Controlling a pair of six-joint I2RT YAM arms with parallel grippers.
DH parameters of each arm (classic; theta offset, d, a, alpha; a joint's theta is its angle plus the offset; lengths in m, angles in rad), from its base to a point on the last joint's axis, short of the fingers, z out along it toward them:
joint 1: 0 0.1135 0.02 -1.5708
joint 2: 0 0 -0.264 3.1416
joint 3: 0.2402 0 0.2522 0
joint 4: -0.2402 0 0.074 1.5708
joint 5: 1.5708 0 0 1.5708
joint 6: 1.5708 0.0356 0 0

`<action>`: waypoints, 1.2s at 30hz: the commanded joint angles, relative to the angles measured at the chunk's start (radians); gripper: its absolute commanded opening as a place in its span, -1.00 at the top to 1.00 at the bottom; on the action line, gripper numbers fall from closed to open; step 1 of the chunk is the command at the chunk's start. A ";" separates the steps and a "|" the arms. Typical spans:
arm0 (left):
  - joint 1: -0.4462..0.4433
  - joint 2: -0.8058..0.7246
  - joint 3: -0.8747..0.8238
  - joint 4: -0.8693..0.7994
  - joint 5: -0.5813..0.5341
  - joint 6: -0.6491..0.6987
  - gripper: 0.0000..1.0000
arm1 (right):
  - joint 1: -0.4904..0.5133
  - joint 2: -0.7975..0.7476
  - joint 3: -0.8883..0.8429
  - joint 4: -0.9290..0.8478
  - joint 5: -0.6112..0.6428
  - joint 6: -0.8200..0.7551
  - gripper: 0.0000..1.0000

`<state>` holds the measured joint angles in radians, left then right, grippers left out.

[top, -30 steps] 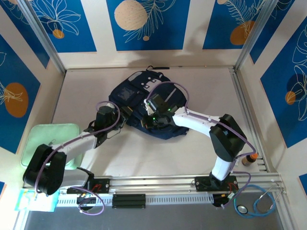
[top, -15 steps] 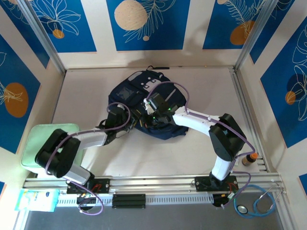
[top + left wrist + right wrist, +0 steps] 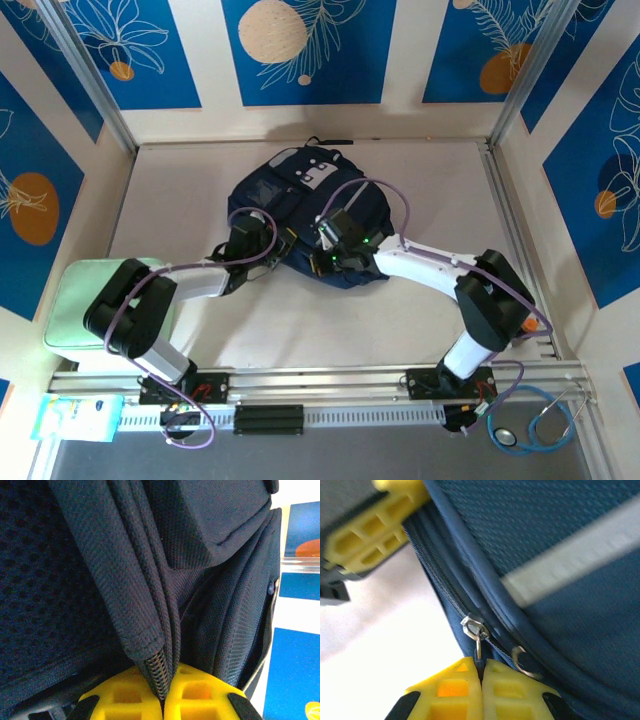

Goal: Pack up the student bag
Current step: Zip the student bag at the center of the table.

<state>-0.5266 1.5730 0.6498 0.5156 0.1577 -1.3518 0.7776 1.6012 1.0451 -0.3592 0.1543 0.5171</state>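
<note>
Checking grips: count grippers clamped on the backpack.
2. The left gripper pinches a zippered edge of the student bag; the right gripper pinches a zipper pull on its near side.

Top view evenly bright, soft shadows on pale worktop. Left wrist: dark navy fabric backpack weave sharp. Right wrist: blurred.

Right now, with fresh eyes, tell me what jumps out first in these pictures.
The dark navy student bag lies in the middle of the table in the top view. At its near edge, the left gripper is shut on a fabric fold edged with zipper teeth. The right gripper pinches the metal zipper pull.
</note>
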 commanded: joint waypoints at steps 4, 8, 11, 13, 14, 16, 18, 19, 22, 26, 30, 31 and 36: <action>0.052 -0.044 0.037 -0.020 -0.035 0.062 1.00 | -0.066 -0.103 -0.111 -0.130 0.157 0.024 1.00; 0.057 -0.049 0.039 -0.037 -0.028 0.075 1.00 | -0.126 -0.144 -0.156 -0.140 0.211 0.000 1.00; 0.060 -0.045 0.039 -0.041 -0.015 0.080 1.00 | -0.179 -0.167 -0.166 -0.152 0.240 -0.017 1.00; 0.063 -0.042 0.036 -0.043 -0.009 0.082 1.00 | -0.215 -0.183 -0.164 -0.151 0.235 -0.020 1.00; 0.064 -0.042 0.034 -0.045 -0.009 0.086 1.00 | -0.231 -0.185 -0.161 -0.146 0.226 -0.024 1.00; 0.067 -0.044 0.034 -0.057 -0.006 0.095 0.98 | -0.249 -0.184 -0.141 -0.138 0.200 -0.041 1.00; 0.071 -0.051 0.034 -0.076 -0.003 0.110 0.85 | -0.245 -0.170 -0.108 -0.130 0.164 -0.069 1.00; 0.075 -0.059 0.031 -0.089 -0.005 0.119 0.74 | -0.235 -0.160 -0.088 -0.127 0.154 -0.078 1.00; 0.090 -0.105 0.011 -0.146 -0.022 0.147 0.43 | -0.197 -0.132 -0.046 -0.109 0.111 -0.105 1.00; 0.114 -0.221 -0.045 -0.268 -0.089 0.184 0.15 | -0.138 -0.085 0.005 -0.073 0.056 -0.126 1.00; 0.125 -0.358 -0.089 -0.407 -0.160 0.210 0.03 | -0.086 -0.039 0.060 -0.038 0.012 -0.132 1.00; 0.126 -0.389 -0.096 -0.439 -0.172 0.218 0.01 | -0.075 -0.025 0.077 -0.030 0.000 -0.132 1.00; 0.127 -0.498 -0.102 -0.534 -0.164 0.213 -0.06 | -0.027 0.037 0.174 -0.006 -0.060 -0.145 1.00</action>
<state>-0.4095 1.1172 0.5575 0.0837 0.0193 -1.1603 0.7284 1.6199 1.1450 -0.4385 0.1669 0.3996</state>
